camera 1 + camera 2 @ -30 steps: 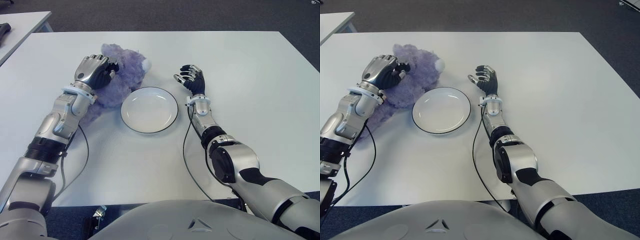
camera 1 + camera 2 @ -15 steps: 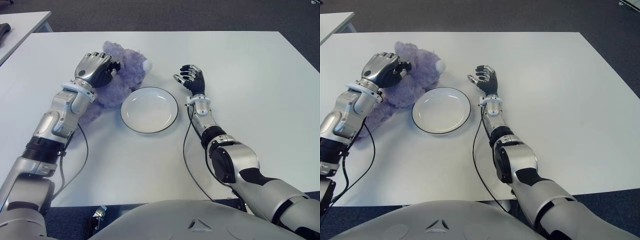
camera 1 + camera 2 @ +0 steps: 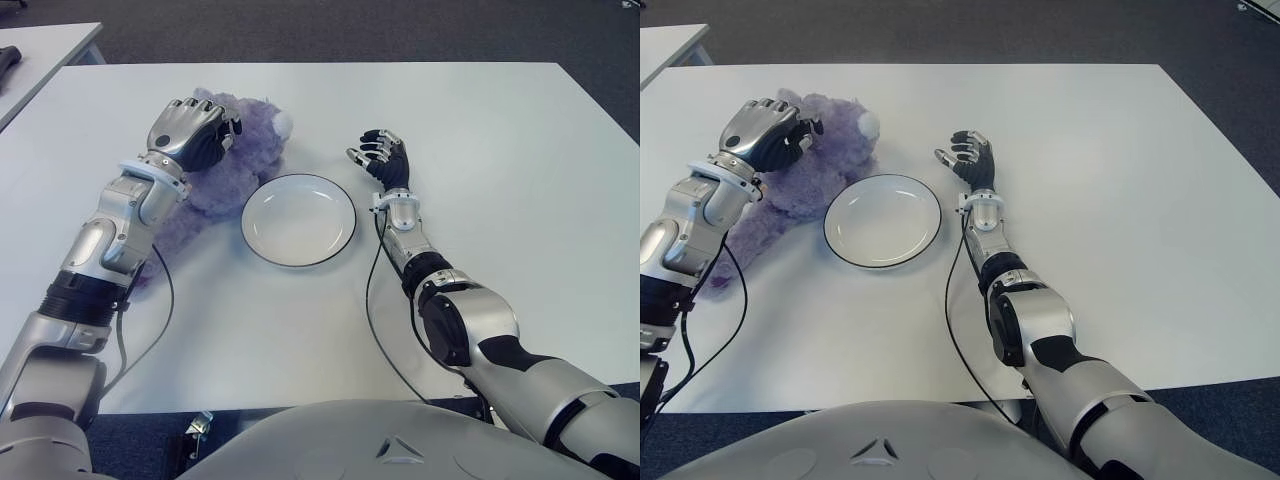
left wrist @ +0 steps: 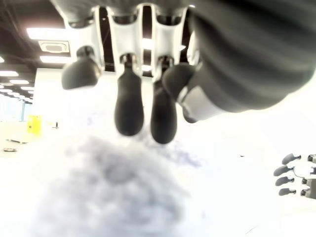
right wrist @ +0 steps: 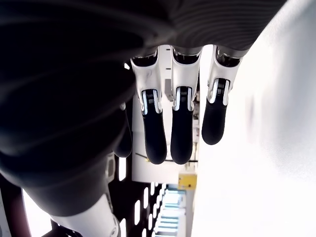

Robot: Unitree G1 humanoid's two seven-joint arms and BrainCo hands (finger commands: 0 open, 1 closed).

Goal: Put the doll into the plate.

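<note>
The fluffy purple doll (image 3: 228, 172) lies on the white table (image 3: 500, 150), just left of the plate. The plate (image 3: 298, 220) is white with a dark rim and holds nothing. My left hand (image 3: 192, 132) sits on the doll's head end, fingers curled down into the fur. In the left wrist view the fingertips (image 4: 128, 118) meet the top of the doll (image 4: 113, 197). My right hand (image 3: 385, 158) shows beside the plate on its right, fingers loosely spread and holding nothing.
Black cables (image 3: 165, 300) run along both forearms over the table. A second white table (image 3: 40, 50) stands at the far left with a dark object (image 3: 8, 55) on it. Bare table stretches to the right of my right hand.
My left hand has barely moved, and the doll's head has shifted slightly left. The right hand and the plate have not moved.
</note>
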